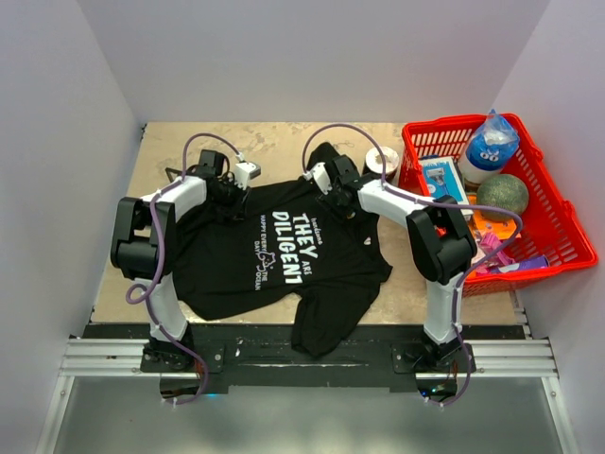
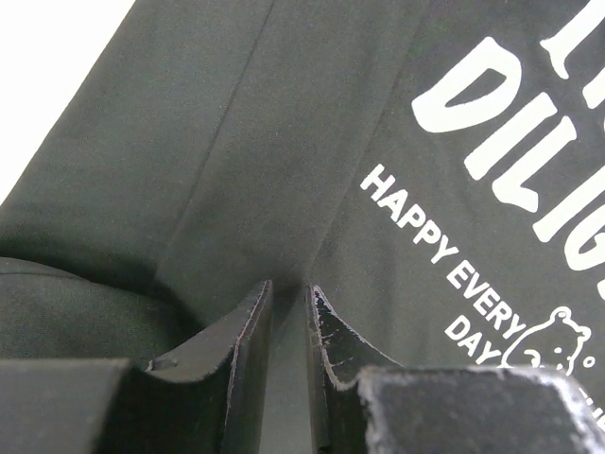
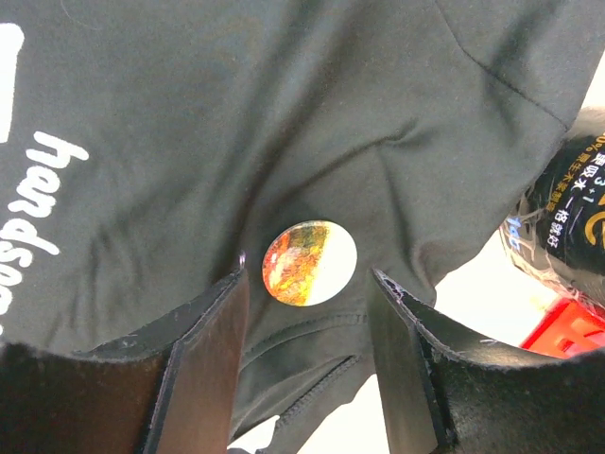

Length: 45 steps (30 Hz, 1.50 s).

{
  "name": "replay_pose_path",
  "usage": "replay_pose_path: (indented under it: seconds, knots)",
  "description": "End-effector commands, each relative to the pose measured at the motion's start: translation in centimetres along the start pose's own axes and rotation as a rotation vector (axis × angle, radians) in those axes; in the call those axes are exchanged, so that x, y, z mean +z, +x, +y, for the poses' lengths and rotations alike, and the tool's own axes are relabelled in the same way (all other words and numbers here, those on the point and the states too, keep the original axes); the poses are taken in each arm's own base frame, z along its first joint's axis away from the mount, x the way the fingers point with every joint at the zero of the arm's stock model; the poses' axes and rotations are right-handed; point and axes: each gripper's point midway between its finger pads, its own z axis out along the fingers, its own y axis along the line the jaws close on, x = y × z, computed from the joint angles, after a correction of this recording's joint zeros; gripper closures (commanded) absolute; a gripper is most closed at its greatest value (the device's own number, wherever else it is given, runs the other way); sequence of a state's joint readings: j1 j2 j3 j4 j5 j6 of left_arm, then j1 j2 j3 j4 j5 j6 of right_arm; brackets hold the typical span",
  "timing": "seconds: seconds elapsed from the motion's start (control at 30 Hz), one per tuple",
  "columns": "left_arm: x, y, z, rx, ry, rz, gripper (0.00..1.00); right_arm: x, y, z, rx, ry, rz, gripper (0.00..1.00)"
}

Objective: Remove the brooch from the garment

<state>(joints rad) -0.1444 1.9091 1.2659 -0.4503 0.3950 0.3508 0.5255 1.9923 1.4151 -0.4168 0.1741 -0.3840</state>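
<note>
The garment (image 1: 284, 255), a black T-shirt with white lettering, lies spread across the table. The brooch (image 3: 309, 263) is a round glossy orange-and-yellow badge pinned near the collar seam; it shows in the right wrist view and, small, in the top view. My right gripper (image 3: 309, 274) is open, its fingers on either side of the brooch and just above the cloth (image 3: 284, 123); from the top view the brooch still shows at its fingertips. My left gripper (image 2: 289, 287) is nearly closed and stands over flat cloth beside the small lettering, at the shirt's side edge, toward the hem.
A red basket (image 1: 567, 227) at the right holds a water bottle (image 1: 492, 147), a green ball (image 1: 509, 196) and small boxes. A pale paper roll (image 1: 383, 161) sits between basket and shirt. Its dark printed package (image 3: 567, 218) is close to my right fingers. White walls surround the table.
</note>
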Motion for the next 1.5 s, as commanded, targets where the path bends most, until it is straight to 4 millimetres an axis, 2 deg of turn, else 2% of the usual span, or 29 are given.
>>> replay_pose_path:
  seconds: [0.0, 0.17, 0.4, 0.63, 0.97, 1.17, 1.27, 1.47]
  knots:
    - [-0.3, -0.7, 0.3, 0.001, -0.01, -0.015, 0.74, -1.1, -1.5, -0.9, -0.002, 0.036, -0.053, 0.45]
    - [-0.5, -0.9, 0.5, 0.011, -0.023, -0.014, 0.74, -0.5, -1.2, -1.4, -0.005, 0.067, -0.044, 0.45]
    - [-0.5, -1.0, 0.4, 0.012, -0.011, -0.014, 0.74, -0.7, -1.2, -1.8, -0.035, 0.087, -0.051, 0.46]
    - [-0.3, -1.5, 0.6, 0.011, -0.014, -0.022, 0.74, -0.5, -1.1, 0.2, -0.043, -0.016, -0.056, 0.46]
    - [-0.4, -1.1, 0.6, 0.012, -0.015, -0.012, 0.74, 0.8, -0.5, -1.1, -0.063, 0.069, -0.02, 0.46]
    - [-0.3, -1.0, 0.6, 0.01, -0.015, -0.01, 0.74, 0.6, -0.7, -2.1, -0.086, 0.113, -0.016, 0.47]
    - [-0.2, -0.9, 0.6, 0.009, -0.014, -0.007, 0.74, 0.5, -1.1, -1.3, -0.082, 0.07, -0.034, 0.48]
    - [-0.2, -1.0, 0.6, 0.011, -0.011, -0.006, 0.74, 0.6, -0.7, 0.4, -0.085, -0.009, -0.029, 0.47]
